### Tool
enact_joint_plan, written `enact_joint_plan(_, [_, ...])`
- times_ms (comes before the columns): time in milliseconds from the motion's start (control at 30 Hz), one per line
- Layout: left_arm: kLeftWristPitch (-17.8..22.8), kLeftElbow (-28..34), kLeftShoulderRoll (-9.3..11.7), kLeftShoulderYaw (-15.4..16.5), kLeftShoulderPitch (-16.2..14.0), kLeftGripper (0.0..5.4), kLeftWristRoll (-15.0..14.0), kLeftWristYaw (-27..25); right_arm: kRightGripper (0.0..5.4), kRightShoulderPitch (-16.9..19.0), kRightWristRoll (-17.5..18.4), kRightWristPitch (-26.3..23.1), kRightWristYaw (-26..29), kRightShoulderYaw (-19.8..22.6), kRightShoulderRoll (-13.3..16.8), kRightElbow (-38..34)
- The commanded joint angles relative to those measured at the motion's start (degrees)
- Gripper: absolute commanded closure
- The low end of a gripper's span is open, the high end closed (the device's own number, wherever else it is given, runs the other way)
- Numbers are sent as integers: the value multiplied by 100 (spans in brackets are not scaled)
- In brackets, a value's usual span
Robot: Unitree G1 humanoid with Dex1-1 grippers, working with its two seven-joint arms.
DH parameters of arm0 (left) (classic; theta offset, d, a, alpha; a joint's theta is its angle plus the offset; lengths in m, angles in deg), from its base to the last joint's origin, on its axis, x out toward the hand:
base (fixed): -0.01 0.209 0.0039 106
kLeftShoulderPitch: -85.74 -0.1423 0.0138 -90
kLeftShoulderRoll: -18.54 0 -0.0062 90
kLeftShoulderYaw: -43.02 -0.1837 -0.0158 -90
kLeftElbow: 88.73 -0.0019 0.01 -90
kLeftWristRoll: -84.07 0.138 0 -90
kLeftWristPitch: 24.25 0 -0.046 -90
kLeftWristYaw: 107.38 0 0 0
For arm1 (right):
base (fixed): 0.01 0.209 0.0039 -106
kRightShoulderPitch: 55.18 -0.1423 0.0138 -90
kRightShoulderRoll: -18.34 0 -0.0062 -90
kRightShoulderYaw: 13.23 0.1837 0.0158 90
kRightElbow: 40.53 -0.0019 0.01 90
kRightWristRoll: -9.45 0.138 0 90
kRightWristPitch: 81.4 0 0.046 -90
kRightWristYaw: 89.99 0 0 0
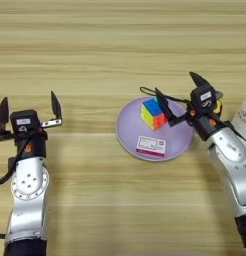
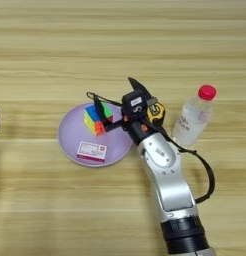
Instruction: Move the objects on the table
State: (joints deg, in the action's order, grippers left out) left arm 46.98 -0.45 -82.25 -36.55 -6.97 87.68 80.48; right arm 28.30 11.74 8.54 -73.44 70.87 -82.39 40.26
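The multicoloured puzzle cube (image 1: 153, 113) (image 2: 97, 119) rests on a round purple plate (image 1: 128, 134) in the middle of the wooden table (image 1: 120, 45). My right gripper (image 1: 180, 94) (image 2: 119, 96) is open just right of the cube. Its lower finger reaches the cube's upper right edge and its other finger points up and away; nothing is held. The clear bottle with a red cap (image 2: 194, 118) stands upright to the right of that arm. At the left, my left gripper (image 1: 29, 108) is open and empty, well away from the plate.
A small pink and white box (image 1: 151, 145) lies on the front of the plate. A yellow tape measure (image 2: 156, 111) sits behind my right gripper, between the plate and the bottle.
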Motion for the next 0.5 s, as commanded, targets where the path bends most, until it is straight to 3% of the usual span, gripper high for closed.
enact_joint_plan(33, [52,-39,-26,-28,14,0,35,25,1,145,131,-261,-97,217,103,-421])
enact_joint_plan(267, [42,-33,-31,-45,6,0,36,16,1,269,260,-495,-248,640,283,-1142])
enact_joint_plan(500, [23,-77,-18,-46,30,0,23,2,1,62,353,-555,-454,1124,467,-1422])
